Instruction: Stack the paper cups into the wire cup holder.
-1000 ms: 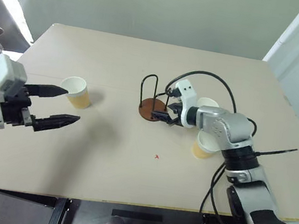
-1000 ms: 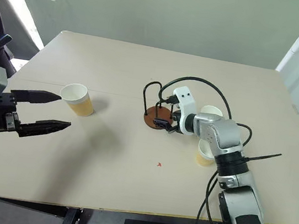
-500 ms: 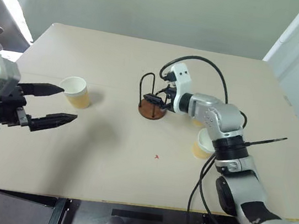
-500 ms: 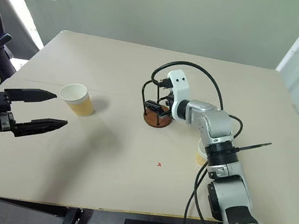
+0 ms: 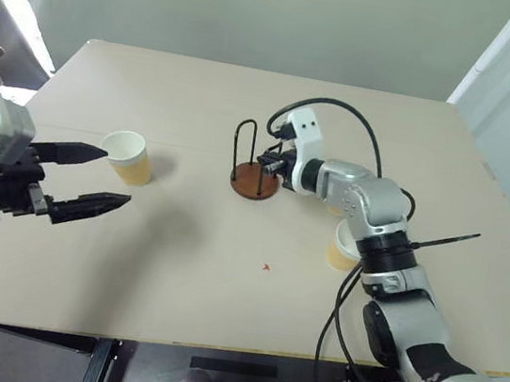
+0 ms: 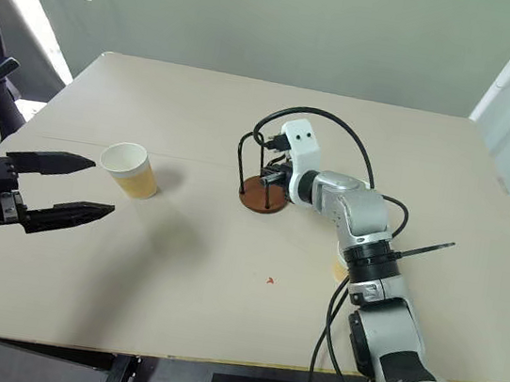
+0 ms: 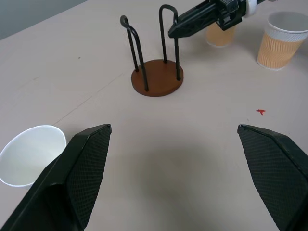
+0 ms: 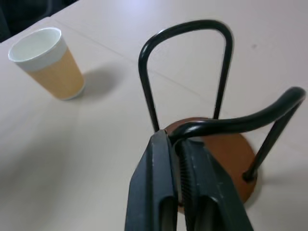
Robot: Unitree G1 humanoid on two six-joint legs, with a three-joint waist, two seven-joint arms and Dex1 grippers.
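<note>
Right gripper [image 8: 179,159] jaws seemingly pinched together, left gripper [image 5: 95,177] jaws spread

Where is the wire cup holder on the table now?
The wire cup holder stands upright near the table's middle, right of the lone cup. The right gripper is shut on one of its wire loops.
</note>
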